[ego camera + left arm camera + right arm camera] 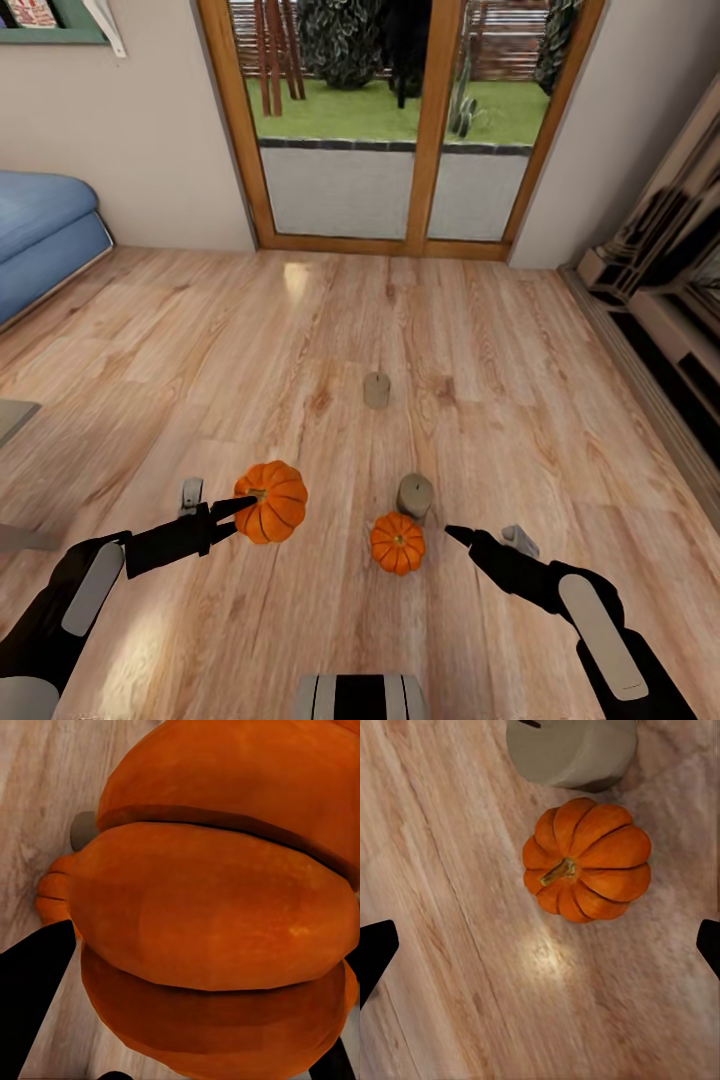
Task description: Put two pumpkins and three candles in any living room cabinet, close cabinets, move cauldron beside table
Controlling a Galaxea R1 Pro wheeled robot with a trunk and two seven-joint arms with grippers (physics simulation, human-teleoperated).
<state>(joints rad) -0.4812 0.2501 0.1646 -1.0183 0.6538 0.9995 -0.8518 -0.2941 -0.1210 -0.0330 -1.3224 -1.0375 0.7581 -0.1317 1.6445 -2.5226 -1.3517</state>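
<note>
The left gripper (243, 505) holds the larger pumpkin (271, 501), clamped between its two dark fingers and lifted clear of the wooden floor (300, 330). In the left wrist view the larger pumpkin (225, 907) sits directly against the camera, with a dark finger (34, 990) at one side of it. Past its edge, that view also shows a sliver of the smaller pumpkin (51, 896) and part of a candle (84, 831) on the floor (45, 780).

The right gripper (452, 534) hovers above the floor with nothing between its fingers. In the right wrist view its two dark fingertips (375, 952) stand wide apart at opposite edges of the picture, with bare floor (472, 945) between them.

The smaller pumpkin (397, 543) rests on the floor between the two grippers, nearer the right one, stem up. In the right wrist view the smaller pumpkin (587, 860) lies ahead of the open fingers, not between them.

The near candle (415, 495) stands upright just beside the smaller pumpkin, on its far side; the near candle (571, 750) almost touches it. A second candle (376, 390) stands upright farther out toward the glass door (400, 120), well apart from the first.

A blue sofa (45, 245) occupies the left edge of the floor. A dark shelved unit (665, 300) runs along the right edge.
</note>
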